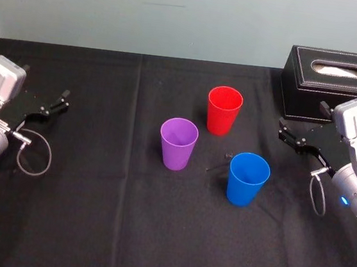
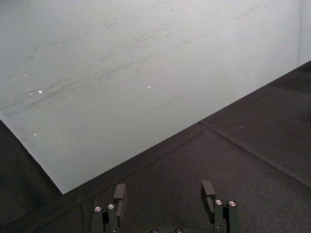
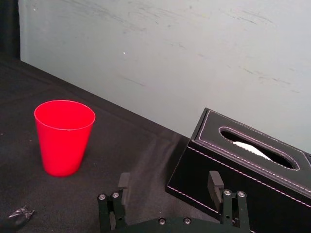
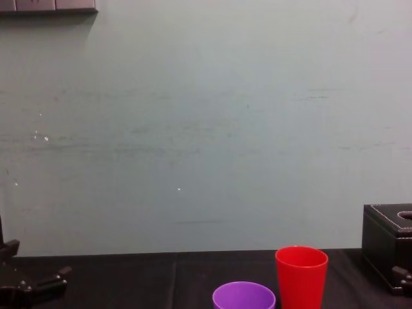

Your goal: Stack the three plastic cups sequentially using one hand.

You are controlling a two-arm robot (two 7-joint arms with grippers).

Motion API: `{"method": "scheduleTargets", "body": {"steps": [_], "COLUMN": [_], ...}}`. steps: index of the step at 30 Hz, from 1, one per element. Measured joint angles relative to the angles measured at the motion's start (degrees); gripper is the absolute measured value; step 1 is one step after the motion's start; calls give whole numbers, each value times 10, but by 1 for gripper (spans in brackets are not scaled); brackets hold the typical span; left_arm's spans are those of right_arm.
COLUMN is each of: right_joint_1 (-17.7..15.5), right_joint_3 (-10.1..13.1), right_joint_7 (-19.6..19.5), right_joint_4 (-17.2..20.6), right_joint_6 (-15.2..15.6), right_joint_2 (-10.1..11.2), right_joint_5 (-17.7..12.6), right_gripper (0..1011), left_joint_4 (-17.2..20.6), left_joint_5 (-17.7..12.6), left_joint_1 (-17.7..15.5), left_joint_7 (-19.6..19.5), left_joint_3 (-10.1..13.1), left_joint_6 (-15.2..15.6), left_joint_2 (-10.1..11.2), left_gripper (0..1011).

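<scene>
Three plastic cups stand upright and apart on the black tablecloth. The red cup (image 1: 224,110) (image 3: 64,137) (image 4: 300,275) is farthest back, the purple cup (image 1: 178,144) (image 4: 244,297) sits left of centre, and the blue cup (image 1: 248,179) is nearest on the right. My right gripper (image 1: 284,133) (image 3: 170,184) hovers open and empty to the right of the cups, in front of the black box. At the table's left side my left gripper (image 1: 61,102) (image 2: 164,194) hovers open with nothing between its fingers.
A black stitched tissue box (image 1: 334,85) (image 3: 243,172) (image 4: 387,248) stands at the back right, just behind the right gripper. A small dark scrap (image 1: 227,157) (image 3: 19,213) lies between the red and blue cups. A pale wall (image 4: 206,129) rises behind the table.
</scene>
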State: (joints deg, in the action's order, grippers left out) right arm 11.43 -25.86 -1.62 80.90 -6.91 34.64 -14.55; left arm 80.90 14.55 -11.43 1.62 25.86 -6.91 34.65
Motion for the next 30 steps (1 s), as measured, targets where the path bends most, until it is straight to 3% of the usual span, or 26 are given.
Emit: {"method": "scheduleTargets", "body": {"steps": [30], "right_joint_1": [0], "right_joint_3": [0], "right_joint_7": [0], "right_joint_4": [0], "right_joint_6": [0], "right_joint_2": [0], "right_joint_5": [0], "right_gripper": [1004], "left_joint_4": [0], "left_joint_5": [0], "left_joint_1": [0], "left_joint_7": [0], "left_joint_3": [0], "left_joint_6": [0], "left_joint_2": [0], "left_gripper": [1005]}}
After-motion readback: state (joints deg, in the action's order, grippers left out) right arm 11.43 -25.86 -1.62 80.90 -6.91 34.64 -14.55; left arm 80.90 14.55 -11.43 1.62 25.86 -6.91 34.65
